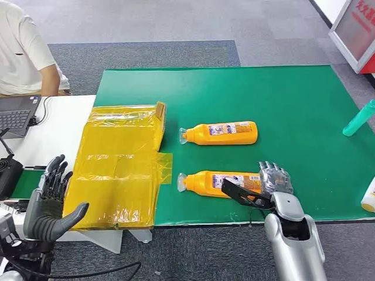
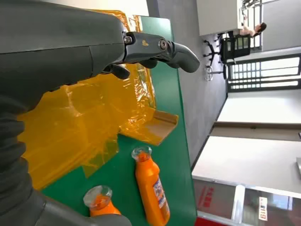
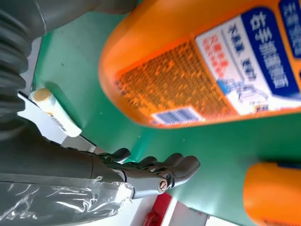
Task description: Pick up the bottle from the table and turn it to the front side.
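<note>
Lying flat on the green mat (image 1: 309, 105), the near orange bottle (image 1: 212, 182) showed its barcode side, so it needed turning. The right hand (image 1: 273, 182) was beside its bottom end, fingers apart, holding nothing. The left hand (image 1: 51, 202) waited, empty and loose.

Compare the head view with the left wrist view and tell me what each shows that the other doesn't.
Head view alone: the right hand at the near orange bottle's base, a teal bottle, a laptop and a seated person.
Left wrist view alone: a far room with a chair and a barred gate.
Both: two orange bottles, the yellow plastic-wrapped package, the green mat and the left hand, holding nothing.
</note>
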Robot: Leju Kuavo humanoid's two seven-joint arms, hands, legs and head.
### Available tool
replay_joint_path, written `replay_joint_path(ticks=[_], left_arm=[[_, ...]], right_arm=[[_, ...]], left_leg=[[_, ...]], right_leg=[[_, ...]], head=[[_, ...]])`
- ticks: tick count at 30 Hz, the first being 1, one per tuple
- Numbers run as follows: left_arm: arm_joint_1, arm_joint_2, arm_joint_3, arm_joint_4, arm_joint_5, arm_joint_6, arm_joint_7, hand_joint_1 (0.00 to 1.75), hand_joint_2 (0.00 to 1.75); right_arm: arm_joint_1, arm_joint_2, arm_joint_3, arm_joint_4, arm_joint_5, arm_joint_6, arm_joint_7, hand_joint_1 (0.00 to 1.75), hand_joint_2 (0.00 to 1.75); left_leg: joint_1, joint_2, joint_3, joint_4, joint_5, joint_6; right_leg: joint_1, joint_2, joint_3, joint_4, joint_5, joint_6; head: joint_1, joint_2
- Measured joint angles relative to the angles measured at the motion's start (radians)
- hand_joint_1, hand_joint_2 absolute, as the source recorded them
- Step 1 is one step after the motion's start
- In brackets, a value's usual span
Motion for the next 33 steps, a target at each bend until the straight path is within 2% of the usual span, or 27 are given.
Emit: replay_joint_path(ticks=[21, 22, 23, 25, 26, 27, 33], left_arm=[[-0.007, 0.0, 0.021, -0.029, -0.018, -0.001, -0.003, 0.0, 1.75], [-0.008, 0.0, 0.023, -0.027, -0.017, -0.002, -0.003, 0.0, 1.75], [-0.009, 0.001, 0.026, -0.025, -0.017, -0.004, -0.003, 0.0, 1.75], [-0.011, 0.001, 0.028, -0.021, -0.017, -0.007, -0.003, 0.0, 1.75], [-0.012, 0.001, 0.029, -0.019, -0.017, -0.009, -0.003, 0.0, 1.75], [-0.012, 0.001, 0.029, -0.017, -0.017, -0.011, -0.003, 0.0, 1.75], [-0.013, 0.006, 0.028, -0.012, -0.044, -0.011, -0.033, 0.0, 1.75]], right_arm=[[-0.049, 0.043, -0.033, 0.144, -0.02, -0.032, -0.077, 0.0, 1.75], [-0.051, 0.043, -0.034, 0.151, -0.022, -0.033, -0.078, 0.08, 1.75], [-0.053, 0.044, -0.035, 0.158, -0.023, -0.034, -0.078, 0.46, 1.75], [-0.058, 0.044, -0.037, 0.169, -0.024, -0.037, -0.079, 1.34, 1.75], [-0.06, 0.044, -0.037, 0.173, -0.024, -0.038, -0.079, 1.69, 1.75], [-0.062, 0.044, -0.038, 0.176, -0.022, -0.038, -0.079, 1.75, 1.75], [-0.077, 0.042, -0.039, 0.197, -0.037, -0.013, -0.1, 1.75, 1.75]], left_leg=[[0.0, 0.0, 0.0, 0.0, 0.0, 0.0], [0.0, 0.0, 0.0, 0.0, 0.0, 0.0], [0.0, 0.0, 0.0, 0.0, 0.0, 0.0], [0.0, 0.0, 0.0, 0.0, 0.0, 0.0], [0.0, 0.0, 0.0, 0.0, 0.0, 0.0], [0.0, 0.0, 0.0, 0.0, 0.0, 0.0], [0.0, 0.0, 0.001, 0.0, 0.0, 0.0]], right_leg=[[0.0, 0.0, 0.0, 0.0, 0.0, 0.0], [0.0, 0.0, 0.0, 0.0, 0.0, 0.0], [0.0, 0.0, 0.0, 0.0, 0.0, 0.0], [0.0, 0.0, 0.0, 0.0, 0.0, 0.0], [0.0, 0.0, 0.0, 0.0, 0.0, 0.0], [0.0, 0.0, 0.0, 0.0, 0.0, 0.0], [0.0, 0.0, 0.0, 0.0, 0.0, -0.001]], head=[[0.0, 0.0], [0.0, 0.0], [0.0, 0.0], [0.0, 0.0], [0.0, 0.0], [0.0, 0.0], [0.0, 0.0]])
